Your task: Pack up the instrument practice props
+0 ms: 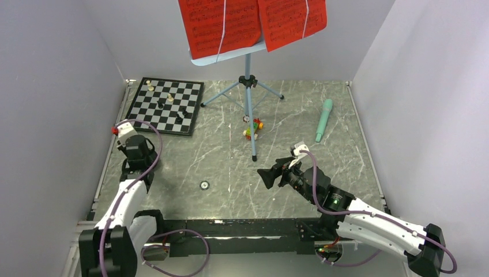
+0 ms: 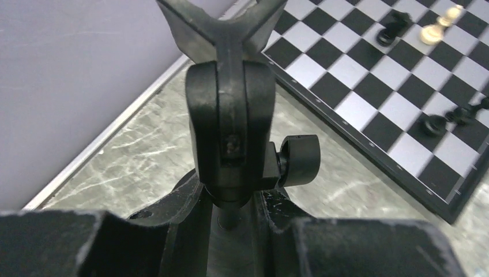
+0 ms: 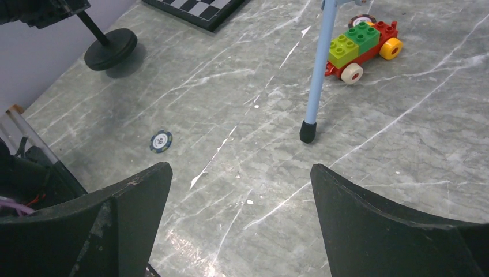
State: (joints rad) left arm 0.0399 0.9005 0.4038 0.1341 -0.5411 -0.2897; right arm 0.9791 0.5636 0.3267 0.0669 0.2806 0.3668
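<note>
My left gripper (image 1: 134,145) is shut on the upper part of the small black mic stand (image 2: 230,104), whose forked clip rises between the fingers (image 2: 184,219). Its round base (image 3: 111,49) sits low over the table near the left wall; I cannot tell whether it touches. The mint-green microphone (image 1: 323,119) lies at the right rear. The light blue music stand (image 1: 248,86) stands at the back with red sheet-music pages (image 1: 219,26) on it. My right gripper (image 1: 268,176) is open and empty above bare table, and a tripod leg (image 3: 317,75) stands ahead of it.
A chessboard (image 1: 167,105) with pieces lies at the back left, just beyond the left gripper. A multicoloured block toy (image 1: 252,128) sits by the tripod's front leg. A small round chip (image 1: 204,184) lies on the table's near middle. Grey walls close in three sides.
</note>
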